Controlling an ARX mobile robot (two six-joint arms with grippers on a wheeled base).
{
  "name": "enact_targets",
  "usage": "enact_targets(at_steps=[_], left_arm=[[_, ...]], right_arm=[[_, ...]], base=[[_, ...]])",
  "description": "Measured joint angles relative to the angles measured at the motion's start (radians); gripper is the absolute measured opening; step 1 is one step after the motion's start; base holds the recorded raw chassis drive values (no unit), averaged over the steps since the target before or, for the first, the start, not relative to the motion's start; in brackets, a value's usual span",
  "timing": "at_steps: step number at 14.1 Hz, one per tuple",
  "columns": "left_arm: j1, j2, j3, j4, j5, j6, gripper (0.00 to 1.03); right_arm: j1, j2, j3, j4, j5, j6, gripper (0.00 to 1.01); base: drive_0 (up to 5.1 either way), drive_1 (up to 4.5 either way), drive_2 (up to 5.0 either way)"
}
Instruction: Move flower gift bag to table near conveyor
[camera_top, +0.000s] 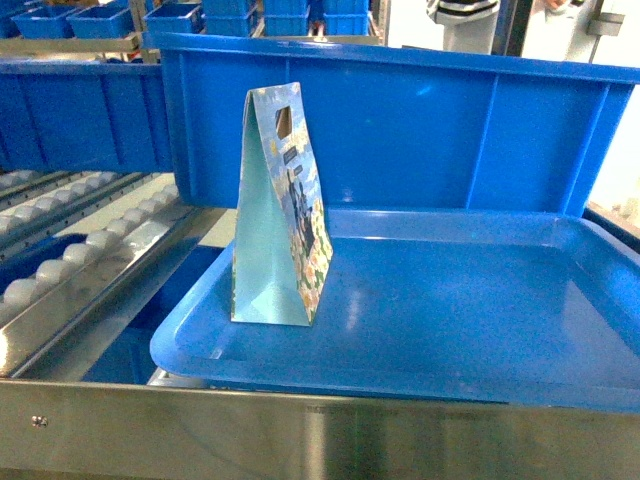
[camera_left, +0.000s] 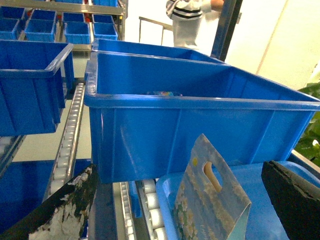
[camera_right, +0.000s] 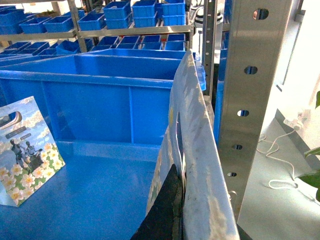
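Checking the head view: flower gift bag (camera_top: 283, 215) stands upright on the blue tray (camera_top: 480, 330), at the tray's left end, with its handle cut-out at the top. Its flower-printed face is turned toward the tray's middle and its plain pale side faces the camera. Nothing is touching it.

Behind the tray's far edge sits a big blue bin (camera_top: 420, 130). Off the tray's left side the conveyor (camera_top: 90, 240) slopes away, white rollers in steel rails. A steel rail (camera_top: 320, 435) runs along the tray's near edge. I can't see the table in any view.

In the left wrist view, the left gripper (camera_left: 177, 170) is spread wide and holds nothing. One worn black finger (camera_left: 65, 210) is out past the tray's left side and the other is over the tray. The top of the bag (camera_left: 210, 200) pokes up between them, apart from both.

In the right wrist view, the right gripper (camera_right: 200, 220) is over the tray's right end, clamped on a second gift bag (camera_right: 192, 140). That bag is seen edge-on and upright, with a black finger (camera_right: 162, 215) flat against its left face. Its print is too oblique to read. The first bag (camera_right: 27, 150) shows at the far left of the tray, well apart from the held one. A perforated steel post (camera_right: 250, 100) rises just past the tray's right side, and shelves of small blue bins (camera_right: 135, 12) stand beyond the tray.
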Motion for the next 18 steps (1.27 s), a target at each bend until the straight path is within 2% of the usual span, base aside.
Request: enact_targets(at_steps=[1,3,6,9,11,13,16,18], left_arm=[[-0.028,0.011,0.003,-0.002,-0.032,0.002,0.98],[-0.100,0.061,0.008,-0.006,-0.043,0.003,0.98],[-0.162,0.137,0.032,0.028,-0.085,0.027,0.98],[-0.190,0.247,0.066,0.070,-0.154,0.051,0.98],[-0.211,0.311,0.100,0.081,-0.163,0.079,0.98],[-0.222,0.357,0.119,0.074,-0.172,0.081,0.98],[-0.215,0.432,0.119,0.084,-0.230,0.084,0.98],[-0.210,0.464,0.119,0.100,-0.237,0.084,0.98]], right_arm=[[0.000,0.000,0.000,0.000,0.000,0.000,0.02],[0.000,0.000,0.000,0.001,-0.001,0.000,0.02],[0.000,-0.001,0.000,0.001,0.000,0.000,0.02],[0.000,-0.001,0.000,0.001,-0.001,0.000,0.02],[0.000,0.000,0.000,0.001,-0.001,0.000,0.02],[0.000,0.000,0.000,0.001,-0.001,0.000,0.02],[0.000,0.000,0.000,0.001,-0.001,0.000,0.02],[0.000,0.000,0.000,0.001,-0.002,0.000,0.02]], base=[[0.0,0.00,0.0],[0.0,0.00,0.0],[0.0,0.00,0.0],[0.0,0.00,0.0],[0.0,0.00,0.0],[0.0,0.00,0.0],[0.0,0.00,0.0],[0.0,0.00,0.0]])
